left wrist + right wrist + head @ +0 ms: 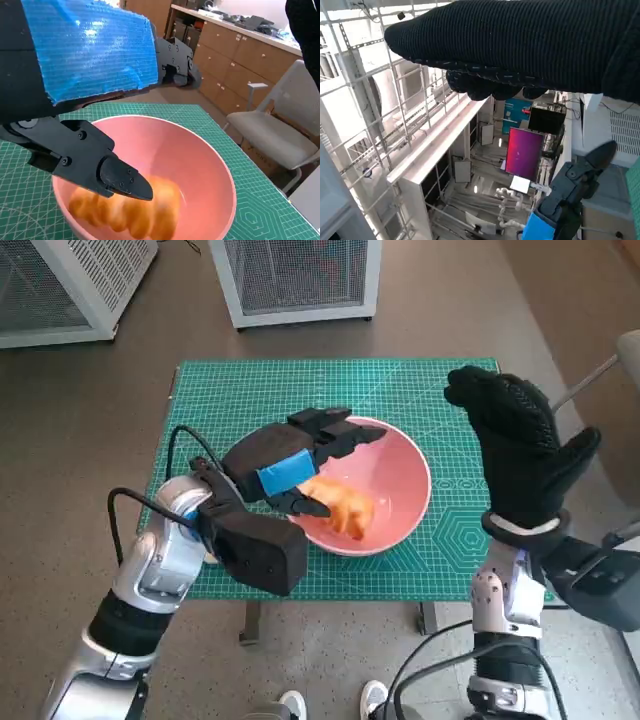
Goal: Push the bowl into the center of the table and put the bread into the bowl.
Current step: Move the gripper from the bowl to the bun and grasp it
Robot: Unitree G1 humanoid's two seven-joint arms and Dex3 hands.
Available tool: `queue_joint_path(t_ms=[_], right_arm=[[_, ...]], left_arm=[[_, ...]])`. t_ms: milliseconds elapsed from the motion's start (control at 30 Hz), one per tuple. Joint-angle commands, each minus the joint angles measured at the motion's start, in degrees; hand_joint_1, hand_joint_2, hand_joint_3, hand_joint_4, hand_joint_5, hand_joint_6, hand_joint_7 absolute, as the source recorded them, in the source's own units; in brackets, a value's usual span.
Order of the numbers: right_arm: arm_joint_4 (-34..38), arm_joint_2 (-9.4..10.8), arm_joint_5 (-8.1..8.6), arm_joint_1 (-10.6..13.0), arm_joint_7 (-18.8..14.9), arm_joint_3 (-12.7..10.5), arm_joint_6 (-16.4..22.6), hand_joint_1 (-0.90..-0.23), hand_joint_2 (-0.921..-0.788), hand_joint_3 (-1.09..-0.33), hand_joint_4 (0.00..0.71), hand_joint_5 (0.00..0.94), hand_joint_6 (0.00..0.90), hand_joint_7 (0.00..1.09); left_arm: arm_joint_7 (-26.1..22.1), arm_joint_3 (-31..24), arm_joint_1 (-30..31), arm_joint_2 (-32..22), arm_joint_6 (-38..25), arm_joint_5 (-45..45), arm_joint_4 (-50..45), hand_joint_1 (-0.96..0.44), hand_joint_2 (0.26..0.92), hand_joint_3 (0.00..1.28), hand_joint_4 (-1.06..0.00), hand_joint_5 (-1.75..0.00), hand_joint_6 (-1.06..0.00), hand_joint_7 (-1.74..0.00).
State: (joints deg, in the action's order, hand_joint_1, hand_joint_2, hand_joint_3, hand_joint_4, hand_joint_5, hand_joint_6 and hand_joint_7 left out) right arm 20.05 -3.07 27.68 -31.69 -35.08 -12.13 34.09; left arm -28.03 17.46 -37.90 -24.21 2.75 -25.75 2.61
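The bread (338, 508) is lying inside the bowl (400, 480), mid-surface. The left hand (300, 462) is hovering over it, fingers (107, 172) spread, apparently releasing; next comes withdrawing upward. The right hand (515, 435) is raised, fingers spread.

bread (340, 506) in bowl (402, 478) mid-table (240, 390), left hand (300, 455) over it, right hand (515, 435) raised at right

Pink bowl (400, 480) stood upright near mid-worktop (250, 390); golden-brown bread (340, 506) lay inside, against its near wall.
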Motion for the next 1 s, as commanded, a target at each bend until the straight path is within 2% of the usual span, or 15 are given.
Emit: queue_joint_path(t_ms=[33, 333, 767, 1000], right_arm=[[-0.2, 0.3, -0.75, 1.6, 0.8, 0.4, -0.5, -0.405, -0.921, -0.473, 0.356, 0.001, 0.171, 0.54], [-0.5, 0.8, -0.95, 1.8, 1.2, 0.9, -0.5, -0.405, -0.921, -0.474, 0.356, 0.001, 0.17, 0.54], [-2.8, 1.3, -0.51, 2.9, 1.3, 1.7, -1.5, -0.426, -0.921, -0.467, 0.364, 0.004, 0.181, 0.56], [-2.9, 1.6, -0.34, 2.9, 1.2, 1.8, -1.6, -0.43, -0.921, -0.464, 0.369, 0.006, 0.18, 0.56]], left_arm=[[-1.2, -1.2, 0.8, -0.4, -1.0, 1.7, -1.6, -0.43, 0.829, 0.0, 0.0, 0.0, -0.05, -0.18], [-3.7, -5.0, 3.2, -3.3, -3.1, 4.2, -7.2, -0.41, 0.821, 0.0, 0.0, 0.0, -0.05, -0.17], [-10.6, -17.9, 10.7, -13.4, -12.5, 10.9, -24.4, -0.31, 0.807, 0.0, 0.0, 0.0, -0.08, -0.16], [-12.1, -22.4, 15.5, -17.5, -16.7, 11.8, -30.1, -0.25, 0.786, 0.0, 0.0, 0.0, -0.09, -0.17]])
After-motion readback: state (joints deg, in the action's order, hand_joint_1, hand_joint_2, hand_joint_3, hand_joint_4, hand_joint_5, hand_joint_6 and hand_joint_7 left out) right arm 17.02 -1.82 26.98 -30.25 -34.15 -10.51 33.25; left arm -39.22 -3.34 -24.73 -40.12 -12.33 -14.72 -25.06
